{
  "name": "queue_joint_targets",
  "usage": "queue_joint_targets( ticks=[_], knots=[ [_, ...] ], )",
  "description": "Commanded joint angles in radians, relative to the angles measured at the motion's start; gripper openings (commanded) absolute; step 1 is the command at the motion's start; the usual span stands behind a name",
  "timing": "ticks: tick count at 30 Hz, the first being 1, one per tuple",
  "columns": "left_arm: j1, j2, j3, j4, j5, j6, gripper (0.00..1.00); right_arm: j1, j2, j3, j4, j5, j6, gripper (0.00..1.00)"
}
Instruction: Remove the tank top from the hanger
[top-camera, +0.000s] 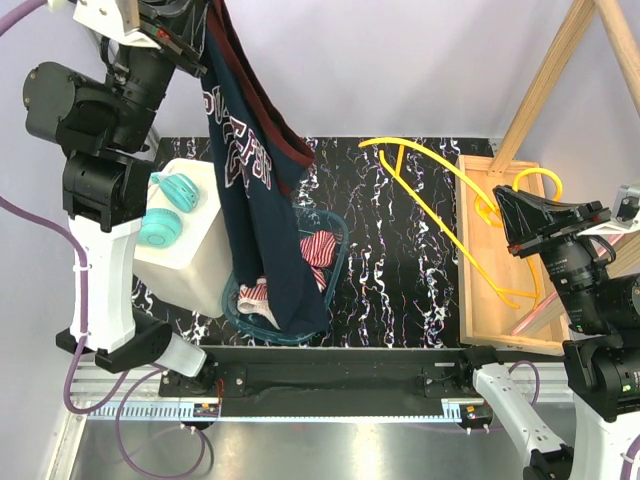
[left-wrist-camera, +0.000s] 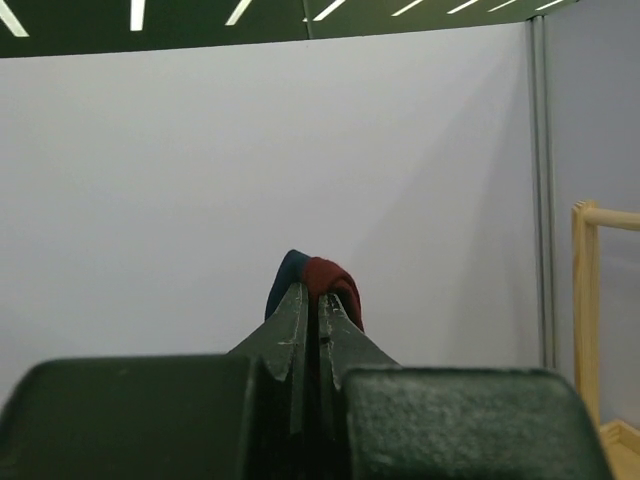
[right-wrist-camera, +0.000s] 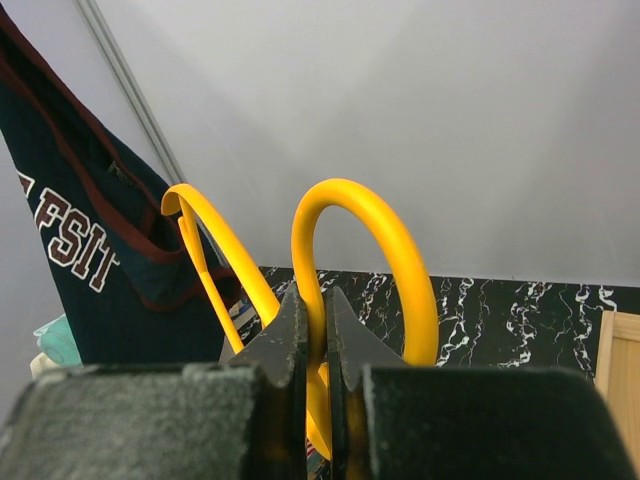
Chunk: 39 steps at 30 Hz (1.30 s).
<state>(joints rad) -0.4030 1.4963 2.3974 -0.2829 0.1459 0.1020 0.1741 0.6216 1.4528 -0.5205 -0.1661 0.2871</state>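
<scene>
A navy tank top (top-camera: 255, 200) with maroon trim and white letters hangs from my left gripper (top-camera: 205, 25), held high at the top left; its lower end droops into the teal basket (top-camera: 338, 235). In the left wrist view my left gripper (left-wrist-camera: 310, 290) is shut on a fold of the tank top (left-wrist-camera: 325, 275). My right gripper (top-camera: 500, 215) is shut on the neck of the yellow hanger (top-camera: 440, 195), which is bare and apart from the top. In the right wrist view my right gripper (right-wrist-camera: 310, 300) clamps the hanger's hook (right-wrist-camera: 375, 235), with the tank top (right-wrist-camera: 90, 270) at the left.
A wooden tray (top-camera: 480, 300) lies at the right under the hanger, with a wooden frame (top-camera: 545, 75) behind it. A white box (top-camera: 190, 245) with teal items stands at the left. The teal basket holds striped clothes (top-camera: 318, 248) on the black marbled mat (top-camera: 400, 260).
</scene>
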Motion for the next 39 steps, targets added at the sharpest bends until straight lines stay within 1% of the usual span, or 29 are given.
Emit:
queue_joint_targets(
  ticks=[1, 2, 4, 5, 6, 7, 8, 9, 10, 11, 13, 14, 15, 16, 19, 21, 22, 23, 24, 26, 27, 29, 30, 32, 33, 34, 35, 38, 39],
  knots=[
    [0.036, -0.051, -0.067, 0.125, 0.17, -0.165, 0.0, 0.001, 0.0, 0.006, 0.024, 0.008, 0.004, 0.0],
    [0.036, -0.07, -0.177, 0.154, 0.196, -0.191, 0.0, -0.001, 0.0, 0.004, 0.024, 0.007, 0.007, 0.0],
    [0.036, -0.132, -0.306, 0.194, 0.294, -0.272, 0.0, -0.001, -0.002, -0.005, 0.027, 0.004, 0.011, 0.0],
    [0.036, -0.152, -0.43, 0.235, 0.332, -0.3, 0.0, 0.002, -0.003, -0.011, 0.027, 0.002, 0.011, 0.0],
    [0.035, -0.174, -0.492, 0.252, 0.395, -0.355, 0.0, 0.001, -0.006, -0.014, 0.025, 0.004, 0.011, 0.0],
    [0.036, -0.215, -0.553, 0.281, 0.421, -0.389, 0.0, 0.001, -0.008, -0.017, 0.025, 0.007, 0.009, 0.0],
    [0.036, -0.237, -0.666, 0.307, 0.447, -0.416, 0.0, 0.001, -0.011, -0.02, 0.027, 0.007, 0.009, 0.0],
    [0.035, -0.263, -0.717, 0.318, 0.495, -0.456, 0.0, 0.002, -0.013, -0.023, 0.027, 0.008, 0.007, 0.0],
    [0.033, -0.31, -0.768, 0.324, 0.501, -0.472, 0.0, 0.002, -0.016, -0.025, 0.025, 0.007, 0.007, 0.0],
    [0.033, -0.344, -0.869, 0.323, 0.498, -0.485, 0.0, 0.001, -0.017, -0.026, 0.027, 0.007, 0.007, 0.0],
    [0.033, -0.404, -0.972, 0.315, 0.462, -0.512, 0.0, 0.001, -0.017, -0.031, 0.028, -0.001, 0.011, 0.0],
    [0.033, -0.468, -1.06, 0.306, 0.448, -0.518, 0.0, 0.001, -0.02, -0.035, 0.028, -0.003, 0.012, 0.0],
    [0.035, -0.491, -1.096, 0.286, 0.417, -0.518, 0.0, 0.001, -0.023, -0.038, 0.031, -0.007, 0.017, 0.0],
    [0.035, -0.519, -1.125, 0.213, 0.394, -0.51, 0.0, 0.001, -0.025, -0.042, 0.034, -0.009, 0.017, 0.0],
    [0.035, -0.583, -1.24, 0.101, 0.33, -0.519, 0.0, 0.001, -0.042, -0.058, 0.034, -0.015, 0.02, 0.0],
    [0.029, -0.614, -1.348, 0.079, 0.33, -0.559, 0.0, 0.001, -0.054, -0.075, 0.039, -0.015, 0.023, 0.0],
    [0.02, -0.625, -1.394, 0.071, 0.307, -0.576, 0.0, -0.001, -0.057, -0.081, 0.039, -0.013, 0.023, 0.0],
    [0.007, -0.643, -1.49, 0.073, 0.278, -0.591, 0.0, 0.001, -0.06, -0.092, 0.039, -0.015, 0.024, 0.0],
    [-0.037, -0.674, -1.533, 0.074, 0.192, -0.611, 0.0, 0.001, -0.066, -0.097, 0.04, -0.015, 0.029, 0.0],
    [-0.098, -0.696, -1.625, 0.065, 0.089, -0.614, 0.0, 0.001, -0.068, -0.109, 0.043, -0.024, 0.035, 0.0],
    [-0.175, -0.702, -1.644, 0.05, -0.06, -0.616, 0.0, 0.001, -0.066, -0.111, 0.043, -0.029, 0.041, 0.0],
    [-0.255, -0.699, -1.655, -0.028, -0.257, -0.617, 0.0, 0.001, -0.063, -0.109, 0.045, -0.042, 0.049, 0.0],
    [-0.322, -0.688, -1.653, -0.053, -0.419, -0.614, 0.0, 0.001, -0.062, -0.108, 0.047, -0.047, 0.055, 0.0],
    [-0.352, -0.63, -1.64, -0.119, -0.518, -0.619, 0.0, 0.001, -0.063, -0.098, 0.047, -0.058, 0.061, 0.0],
    [-0.352, -0.608, -1.626, -0.152, -0.554, -0.655, 0.0, 0.001, -0.062, -0.094, 0.047, -0.062, 0.064, 0.0],
    [-0.352, -0.578, -1.612, -0.195, -0.559, -0.674, 0.0, -0.001, -0.062, -0.089, 0.047, -0.064, 0.064, 0.0],
    [-0.353, -0.573, -1.617, -0.2, -0.552, -0.7, 0.02, 0.001, -0.062, -0.08, 0.047, -0.069, 0.063, 0.0],
    [-0.353, -0.6, -1.653, -0.187, -0.526, -0.739, 0.2, 0.001, -0.068, -0.072, 0.045, -0.069, 0.058, 0.0],
    [-0.355, -0.617, -1.661, -0.183, -0.52, -0.739, 0.41, 0.001, -0.066, -0.069, 0.043, -0.069, 0.058, 0.0]
  ],
)
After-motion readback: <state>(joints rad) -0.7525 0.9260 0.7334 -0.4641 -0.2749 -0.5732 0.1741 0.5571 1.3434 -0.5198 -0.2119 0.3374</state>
